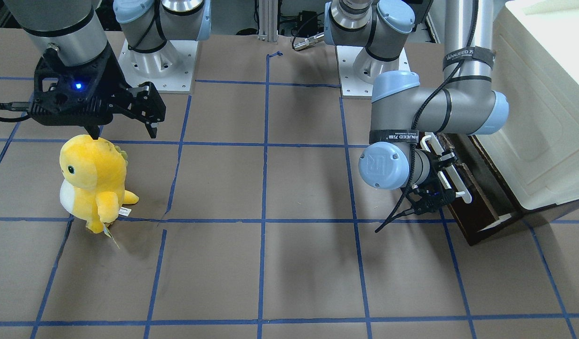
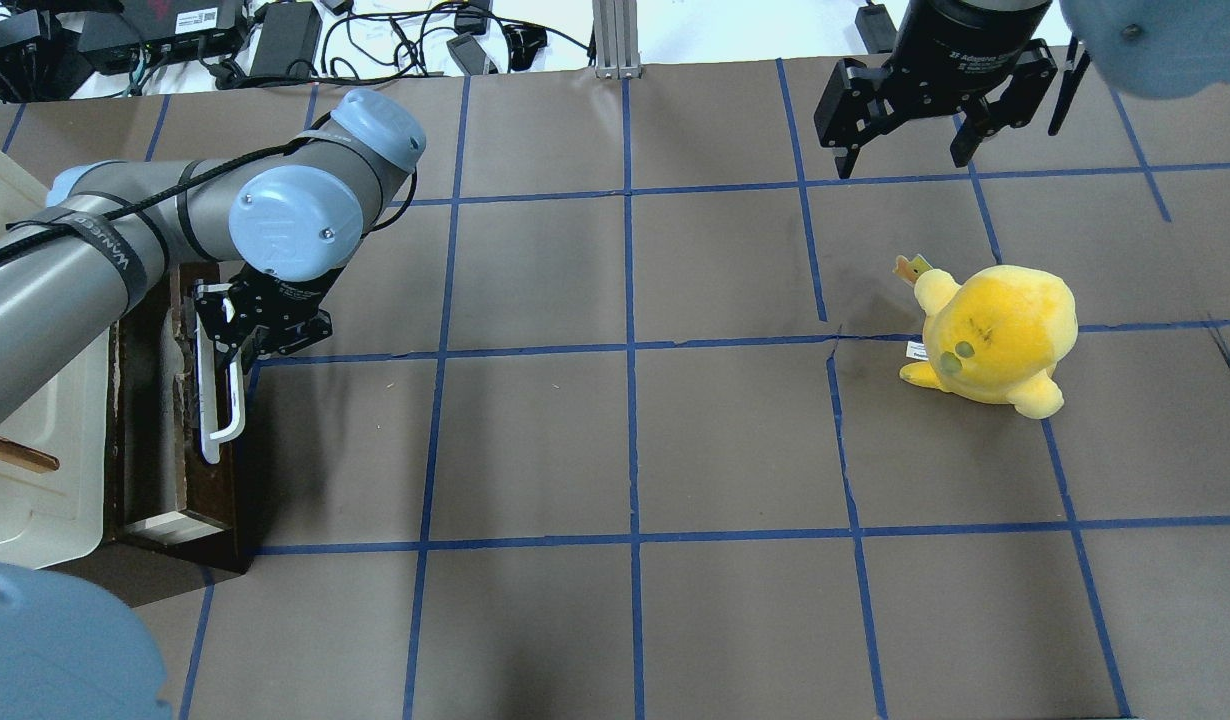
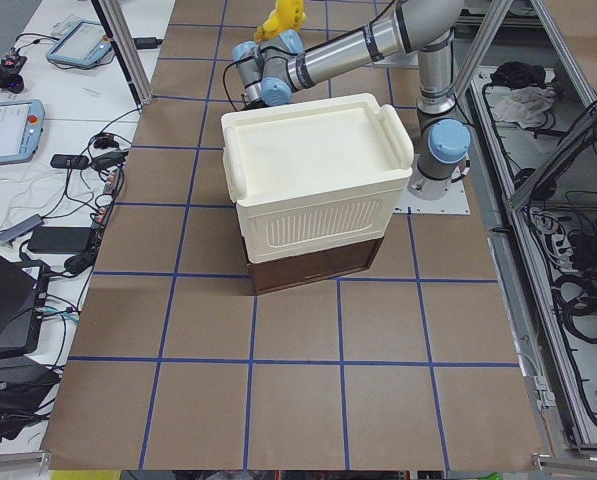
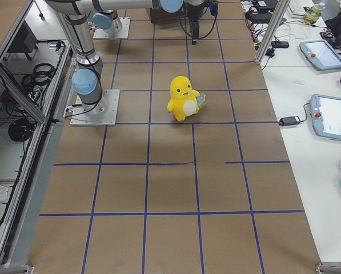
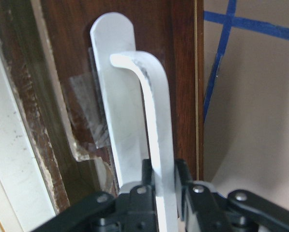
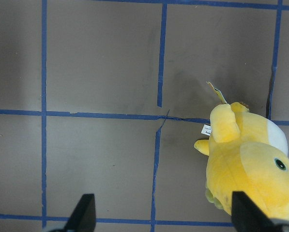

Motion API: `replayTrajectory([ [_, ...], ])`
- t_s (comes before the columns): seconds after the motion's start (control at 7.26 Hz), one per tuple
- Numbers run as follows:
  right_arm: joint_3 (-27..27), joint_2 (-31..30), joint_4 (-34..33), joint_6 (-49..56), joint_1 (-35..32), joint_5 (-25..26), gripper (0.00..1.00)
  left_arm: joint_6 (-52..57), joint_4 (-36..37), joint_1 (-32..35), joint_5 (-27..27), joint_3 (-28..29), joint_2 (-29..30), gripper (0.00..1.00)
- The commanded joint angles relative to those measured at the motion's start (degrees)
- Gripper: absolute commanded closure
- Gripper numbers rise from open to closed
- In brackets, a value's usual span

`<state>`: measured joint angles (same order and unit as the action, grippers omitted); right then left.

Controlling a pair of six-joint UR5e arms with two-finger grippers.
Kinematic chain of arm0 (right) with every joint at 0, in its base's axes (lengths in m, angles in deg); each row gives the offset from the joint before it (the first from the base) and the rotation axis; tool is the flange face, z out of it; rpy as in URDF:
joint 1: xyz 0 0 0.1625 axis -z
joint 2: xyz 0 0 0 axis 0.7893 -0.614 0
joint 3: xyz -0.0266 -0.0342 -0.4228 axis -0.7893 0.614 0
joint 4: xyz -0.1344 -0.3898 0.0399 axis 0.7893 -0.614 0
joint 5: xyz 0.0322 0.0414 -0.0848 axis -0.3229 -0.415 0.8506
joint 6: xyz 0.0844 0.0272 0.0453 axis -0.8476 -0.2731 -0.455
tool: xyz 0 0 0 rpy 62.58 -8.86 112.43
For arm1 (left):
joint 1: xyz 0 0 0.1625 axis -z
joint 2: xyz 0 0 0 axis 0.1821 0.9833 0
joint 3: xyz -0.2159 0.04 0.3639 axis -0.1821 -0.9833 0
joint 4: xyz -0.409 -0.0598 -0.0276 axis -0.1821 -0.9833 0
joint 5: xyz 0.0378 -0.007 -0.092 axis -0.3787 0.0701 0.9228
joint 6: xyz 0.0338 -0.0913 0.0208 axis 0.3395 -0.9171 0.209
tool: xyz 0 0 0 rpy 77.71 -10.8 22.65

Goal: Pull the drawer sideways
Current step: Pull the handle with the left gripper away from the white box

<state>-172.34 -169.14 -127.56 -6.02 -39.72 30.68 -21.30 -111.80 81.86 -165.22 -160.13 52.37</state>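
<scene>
Sitting at the robot's left end of the table, under a cream-white ribbed box [image 3: 318, 170], the dark brown wooden-fronted drawer [image 2: 225, 500] has its front facing the middle of the table. In the overhead view the front stands clear of the box's edge. A dark strip of the drawer's top and a pale side panel show between them, so the drawer looks partly drawn out rather than shut. How much travel remains cannot be read from these views.

A long white bar handle [image 5: 154, 121] runs along the drawer front. The left gripper [image 2: 237, 330] is on it near one end. The left wrist view shows the black fingers [image 5: 185, 191] closed tight on the bar with no gap on either side, so the grasp looks made and firm. The left arm reaches in low, its wrist lying just in front of the drawer face.

By my reading, reaching and gripping are done and the pull has begun. What is left is to draw the drawer further out across the table, away from the box, and then let go of the handle.

Well apart, at the other end of the brown paper-covered table [image 2: 625, 450] with its blue tape grid, stands a yellow plush toy with a white belly [image 2: 995, 335]. The right gripper [image 2: 905, 165] hangs above the table just beyond it, spread wide and holding nothing, and has no part in the pull.
</scene>
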Motion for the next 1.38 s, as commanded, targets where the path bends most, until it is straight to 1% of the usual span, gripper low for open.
replayTrajectory([
  [0.0, 0.0, 0.0, 0.0, 0.0, 0.0, 0.02, 0.0, -0.05, -0.34, 1.25, 0.17, 0.07, -0.26, 1.0],
  [0.55, 0.0, 0.0, 0.0, 0.0, 0.0, 0.03, 0.0, -0.05, -0.25, 2.22, 0.34, 0.25, -0.09, 1.0],
  [0.69, 0.0, 0.0, 0.0, 0.0, 0.0, -0.06, 0.0, -0.05, -0.25, 2.31, 0.43, 1.03, 0.18, 1.0],
  [0.83, 0.0, 0.0, 0.0, 0.0, 0.0, 0.02, 0.0, -0.05, -0.33, 2.57, 1.65, 1.56, 0.35, 1.0],
  [1.24, 0.0, 0.0, 0.0, 0.0, 0.0, -0.06, 0.0, -0.05, -0.42, 3.1, 1.75, 1.65, 0.44, 1.0],
])
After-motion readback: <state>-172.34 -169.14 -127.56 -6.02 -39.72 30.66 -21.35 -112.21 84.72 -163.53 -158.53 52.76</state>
